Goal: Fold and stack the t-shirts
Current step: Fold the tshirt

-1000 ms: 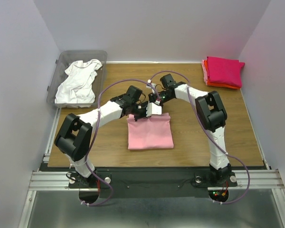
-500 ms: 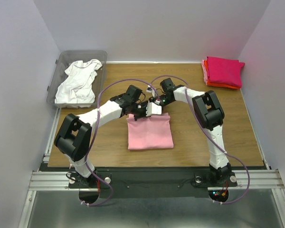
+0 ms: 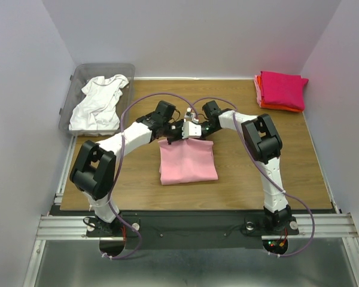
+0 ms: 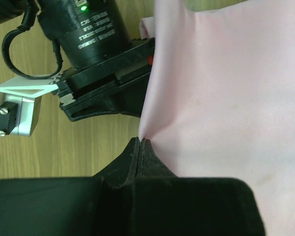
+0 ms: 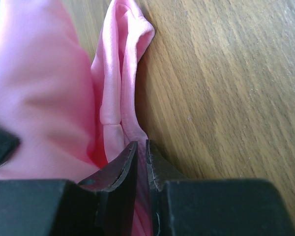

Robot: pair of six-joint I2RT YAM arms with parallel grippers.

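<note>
A light pink t-shirt (image 3: 188,160) lies partly folded at the table's middle. My left gripper (image 3: 169,137) is shut on its far left edge, and the cloth (image 4: 226,98) runs out of my closed fingertips in the left wrist view. My right gripper (image 3: 197,133) is shut on its far right edge, and the pink folds (image 5: 113,98) are pinched between my fingers in the right wrist view. My left gripper holds its corner lifted; my right gripper is down at the table. A white t-shirt (image 3: 99,103) lies crumpled in the bin. The folded magenta shirt (image 3: 283,88) tops the orange and salmon ones at the far right.
The clear grey plastic bin (image 3: 73,84) stands at the far left on the table. The wooden table (image 3: 257,173) is bounded by white walls on three sides. The right gripper's body (image 4: 88,54) shows close in the left wrist view.
The left gripper has moved a little towards the far side, drawing the pink shirt's far edge with it and lifting its left end. The shirt's near part stays flat.
</note>
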